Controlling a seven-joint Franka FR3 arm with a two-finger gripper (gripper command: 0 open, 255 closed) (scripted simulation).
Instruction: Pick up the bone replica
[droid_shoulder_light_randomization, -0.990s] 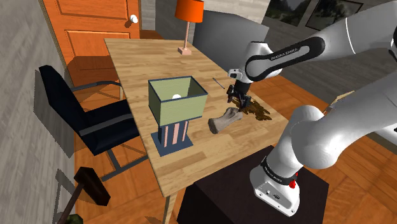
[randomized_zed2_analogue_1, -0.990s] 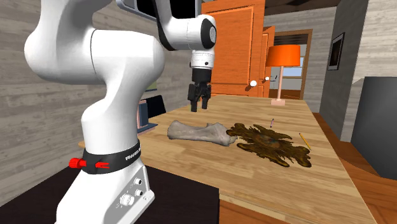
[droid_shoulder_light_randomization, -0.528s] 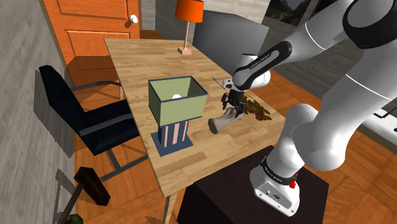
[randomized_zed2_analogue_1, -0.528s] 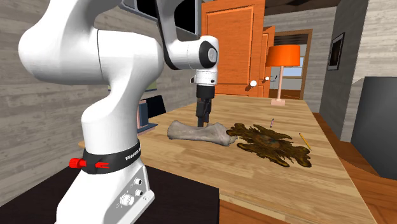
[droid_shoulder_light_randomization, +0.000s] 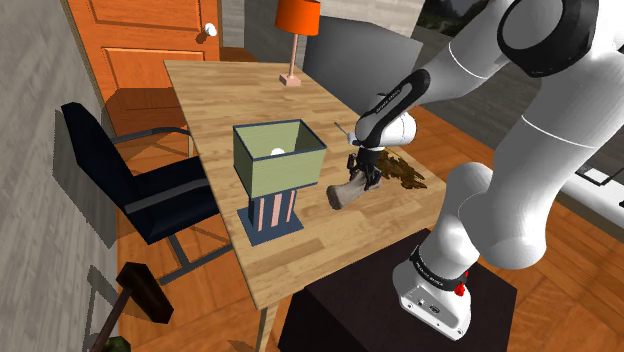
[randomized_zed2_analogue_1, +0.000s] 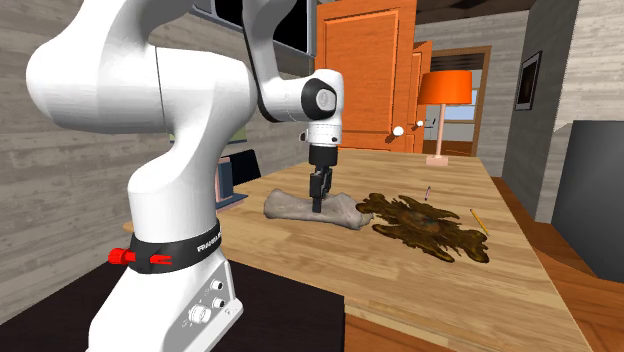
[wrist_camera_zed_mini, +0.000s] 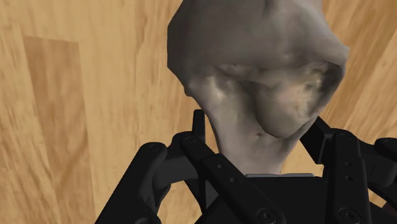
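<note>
Wood-plank table (droid_shoulder_light_randomization: 215, 95), grey walls, orange door (droid_shoulder_light_randomization: 140, 35) behind the far end, black chair (droid_shoulder_light_randomization: 135, 185) alongside. On top: orange lamp (droid_shoulder_light_randomization: 297, 20) at the far end, green-shaded lamp (droid_shoulder_light_randomization: 277, 158) mid-table, dark brown blotch (randomized_zed2_analogue_1: 430, 228). Bone (randomized_zed2_analogue_1: 290, 207) lies flat on the table between green-shaded lamp and blotch, just beside the blotch. Gripper (randomized_zed2_analogue_1: 317, 200) points straight down on it, jaws open astride its shaft.

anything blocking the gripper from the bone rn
Nothing visible does. The gripper is right at the bone, over its shaft, with no other thing between them. The green-shaded lamp stands apart from both on the table, toward the shoulder view's left.
</note>
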